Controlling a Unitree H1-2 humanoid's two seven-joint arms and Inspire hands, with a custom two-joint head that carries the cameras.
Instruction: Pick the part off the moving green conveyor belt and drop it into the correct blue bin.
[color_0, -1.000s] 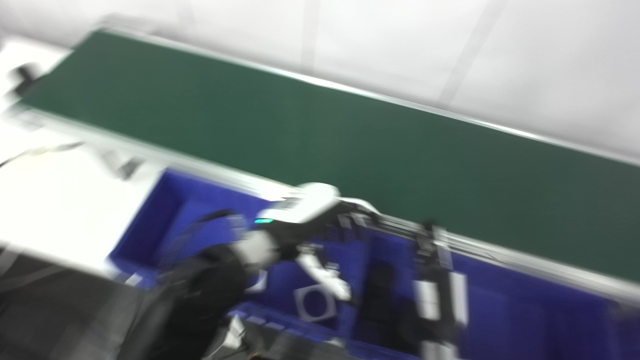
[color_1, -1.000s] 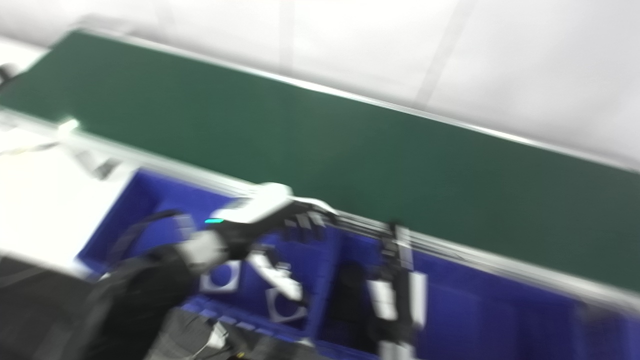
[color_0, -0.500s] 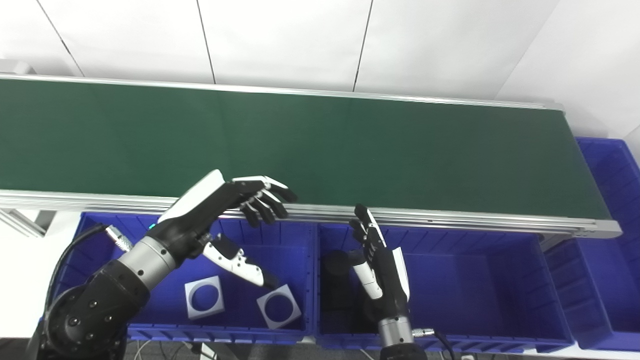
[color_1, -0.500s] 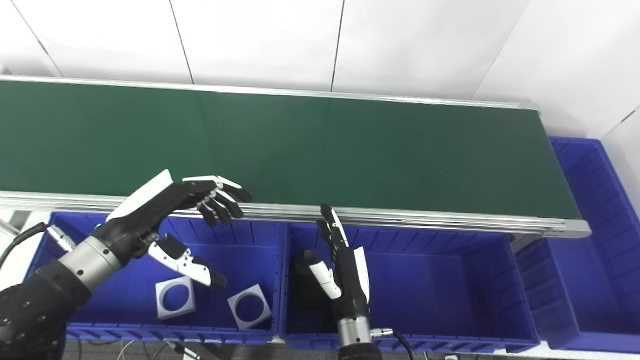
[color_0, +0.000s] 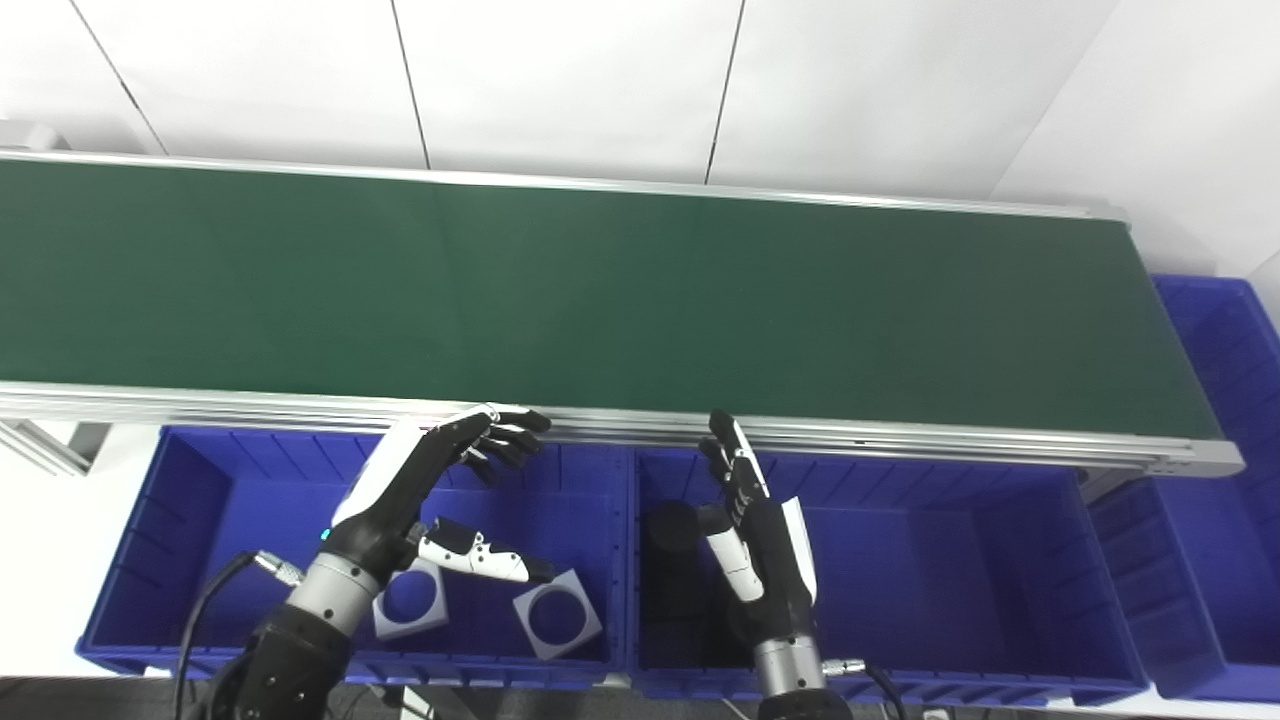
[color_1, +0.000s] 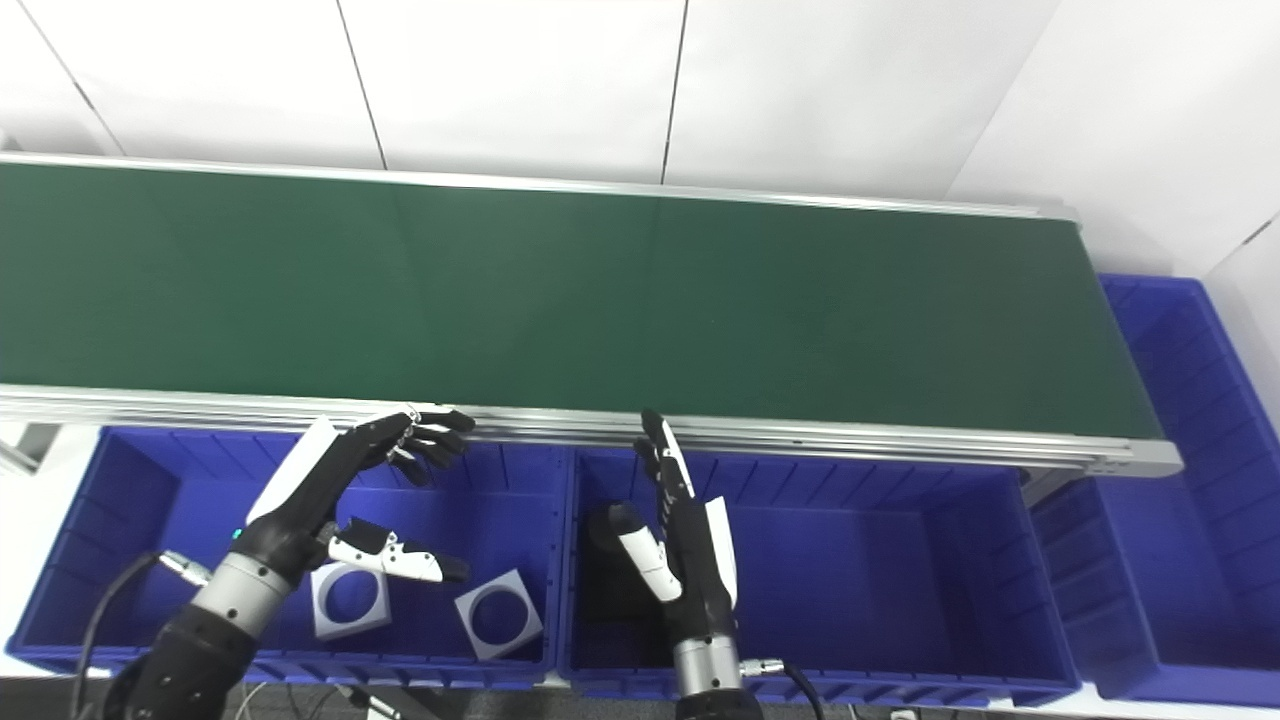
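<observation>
The green conveyor belt (color_0: 620, 290) runs across the view and carries no part. My left hand (color_0: 420, 495) hovers open over the left blue bin (color_0: 170, 520), its fingers near the belt's front rail. Two grey square parts with round holes (color_0: 555, 625) (color_0: 410, 612) lie in that bin. My right hand (color_0: 760, 550) stands open and upright over the middle blue bin (color_0: 950, 560), next to a dark cylindrical part (color_0: 672, 528) in that bin's left end.
A third blue bin (color_0: 1225, 480) sits past the belt's right end. The aluminium rail (color_0: 900, 440) edges the belt's front. A white wall stands behind. White tabletop (color_0: 50, 540) shows at the left.
The camera swung from a tilted, blurred view to a level one. Since half a second ago my left hand has dropped lower and drawn back toward the left bin. The right hand has barely moved.
</observation>
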